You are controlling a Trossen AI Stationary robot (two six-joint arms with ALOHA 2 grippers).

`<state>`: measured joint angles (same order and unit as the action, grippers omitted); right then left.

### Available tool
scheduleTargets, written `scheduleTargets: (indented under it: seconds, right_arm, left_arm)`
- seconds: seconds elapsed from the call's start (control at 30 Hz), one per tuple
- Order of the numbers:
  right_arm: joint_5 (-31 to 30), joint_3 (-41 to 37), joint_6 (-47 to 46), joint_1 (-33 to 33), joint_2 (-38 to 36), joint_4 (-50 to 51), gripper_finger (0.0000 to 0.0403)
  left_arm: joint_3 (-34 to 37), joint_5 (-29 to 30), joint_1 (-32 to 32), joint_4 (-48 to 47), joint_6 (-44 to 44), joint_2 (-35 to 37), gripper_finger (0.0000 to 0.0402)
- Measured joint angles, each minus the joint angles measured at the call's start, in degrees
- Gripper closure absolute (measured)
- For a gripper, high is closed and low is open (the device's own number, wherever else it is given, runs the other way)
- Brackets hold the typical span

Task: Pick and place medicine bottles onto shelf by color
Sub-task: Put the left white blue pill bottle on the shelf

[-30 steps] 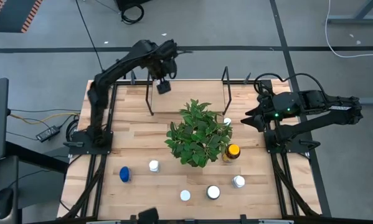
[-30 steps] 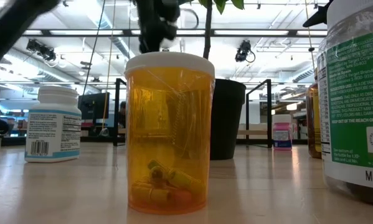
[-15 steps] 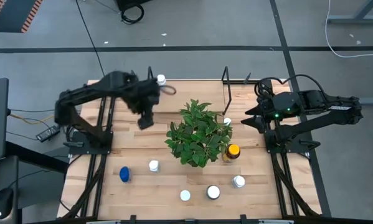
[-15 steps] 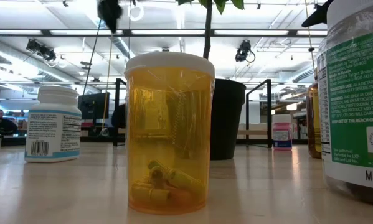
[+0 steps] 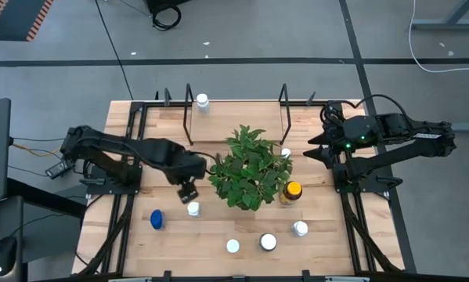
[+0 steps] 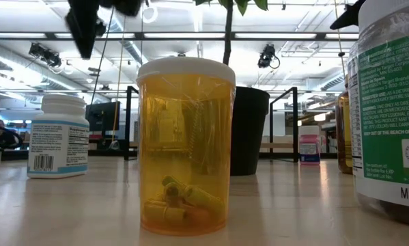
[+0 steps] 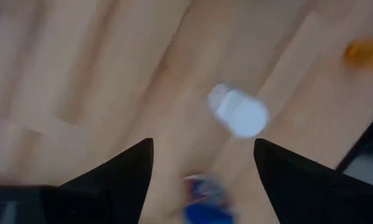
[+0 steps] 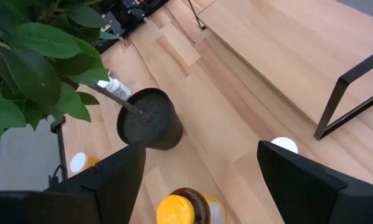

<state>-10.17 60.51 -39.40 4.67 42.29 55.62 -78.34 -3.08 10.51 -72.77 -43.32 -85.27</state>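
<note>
My left gripper (image 5: pixel 188 190) hangs open and empty over the table's left middle, just far of a white-capped bottle (image 5: pixel 193 209); its wrist view shows that bottle (image 7: pixel 237 112) ahead of its fingers and the blue bottle (image 7: pixel 205 194) between them. The blue bottle (image 5: pixel 156 219) stands on the table to the left. One white bottle (image 5: pixel 202 100) stands on the black wire shelf (image 5: pixel 283 110) at the far edge. My right gripper (image 5: pixel 311 149) waits open at the right, near the plant.
A leafy potted plant (image 5: pixel 250 168) stands mid-table. Beside it are a white bottle (image 5: pixel 286 153) and a brown bottle with a yellow cap (image 5: pixel 293 190). Three more white-capped bottles (image 5: pixel 268 242) stand near the front edge. An amber bottle (image 6: pixel 186 143) fills the low view.
My left gripper has swung from the shelf at the far edge back toward the near edge and down, ending just far of the white bottle by the blue one. A white bottle now shows standing on the shelf where the gripper was.
</note>
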Motion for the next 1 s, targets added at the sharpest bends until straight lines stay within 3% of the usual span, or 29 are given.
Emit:
scheduleTargets:
  seconds: [0.17,0.37,0.67,1.0]
  right_arm:
    - [0.6,0.0,-0.9,0.0,0.0,0.1,0.0087]
    - [2.5,0.0,1.2,0.0,0.0,2.1,0.0087]
    - [4.7,0.0,4.1,0.0,0.0,3.6,0.0087]
    - [7.5,0.0,5.1,0.0,0.0,5.7,0.0087]
  left_arm:
    - [2.9,-0.1,2.9,9.1,-20.2,-0.3,0.0120]
    - [2.9,2.2,7.7,8.1,-36.5,-4.4,0.0120]
    - [2.9,2.4,12.6,9.9,-46.7,-12.6,0.0120]
    - [2.9,4.5,12.0,10.5,-49.4,-13.8,0.0120]
